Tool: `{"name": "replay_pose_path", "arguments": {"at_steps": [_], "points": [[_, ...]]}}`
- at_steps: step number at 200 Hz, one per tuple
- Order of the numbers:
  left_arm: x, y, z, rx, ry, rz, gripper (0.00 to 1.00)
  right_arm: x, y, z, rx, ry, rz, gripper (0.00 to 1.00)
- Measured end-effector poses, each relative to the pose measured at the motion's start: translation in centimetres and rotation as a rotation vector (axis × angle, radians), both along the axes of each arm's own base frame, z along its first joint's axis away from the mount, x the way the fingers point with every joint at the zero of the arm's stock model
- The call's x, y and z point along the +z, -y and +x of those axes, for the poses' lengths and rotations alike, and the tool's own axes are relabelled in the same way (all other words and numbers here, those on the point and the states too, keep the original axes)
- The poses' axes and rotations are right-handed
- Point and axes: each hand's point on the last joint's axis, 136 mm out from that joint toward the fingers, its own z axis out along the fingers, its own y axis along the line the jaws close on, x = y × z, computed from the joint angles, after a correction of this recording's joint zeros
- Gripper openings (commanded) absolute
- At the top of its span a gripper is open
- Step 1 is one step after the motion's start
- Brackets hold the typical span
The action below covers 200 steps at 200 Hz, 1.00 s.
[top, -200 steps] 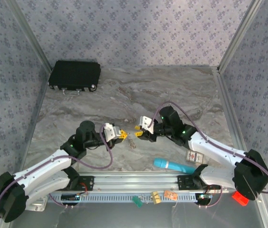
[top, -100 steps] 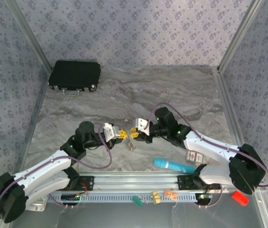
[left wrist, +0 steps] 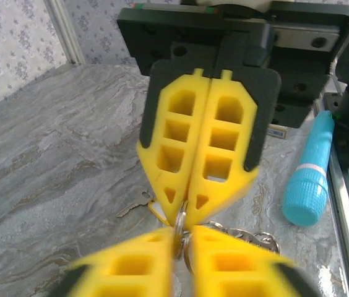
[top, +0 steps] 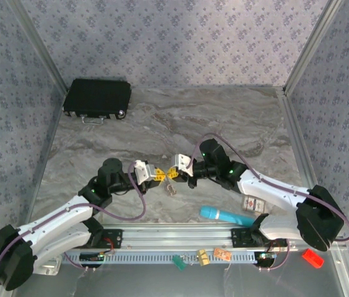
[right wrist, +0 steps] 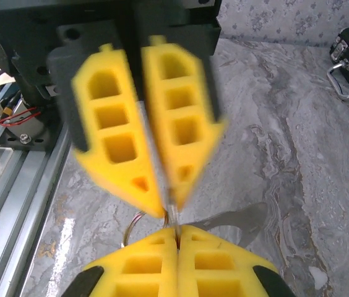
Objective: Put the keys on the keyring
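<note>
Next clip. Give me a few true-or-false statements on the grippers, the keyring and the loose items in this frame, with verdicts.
1. The left gripper and right gripper meet tip to tip over the table. True.
2. The right gripper holds the turquoise cylinder. False: the cylinder lies on the table by the near rail.
3. The black case sits in the far left corner. True.
4. The right gripper is wide open. False: it is shut, its tips pinching the keyring.
</note>
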Motion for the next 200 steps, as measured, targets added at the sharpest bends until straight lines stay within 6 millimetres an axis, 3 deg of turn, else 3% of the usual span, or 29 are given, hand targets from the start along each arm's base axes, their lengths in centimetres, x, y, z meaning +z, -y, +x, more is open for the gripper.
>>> {"name": "replay_pose_path", "arguments": {"at_steps": [62, 108, 200], "points": [[0.2, -1.4, 1.5, 0.112, 0.023, 0.081, 0.34, -0.1, -0.1, 1.2, -0.056, 0.078, -0.196, 0.00], [0.1, -1.6, 1.6, 0.121, 0.027, 0.118, 0.30, -0.8, 0.3, 1.1, -0.059, 0.126, -0.337, 0.00], [-0.9, -0.7, 0.8, 0.044, -0.012, 0.127, 0.22, -1.0, 0.0, 0.3, -0.033, 0.132, -0.367, 0.00]]}}
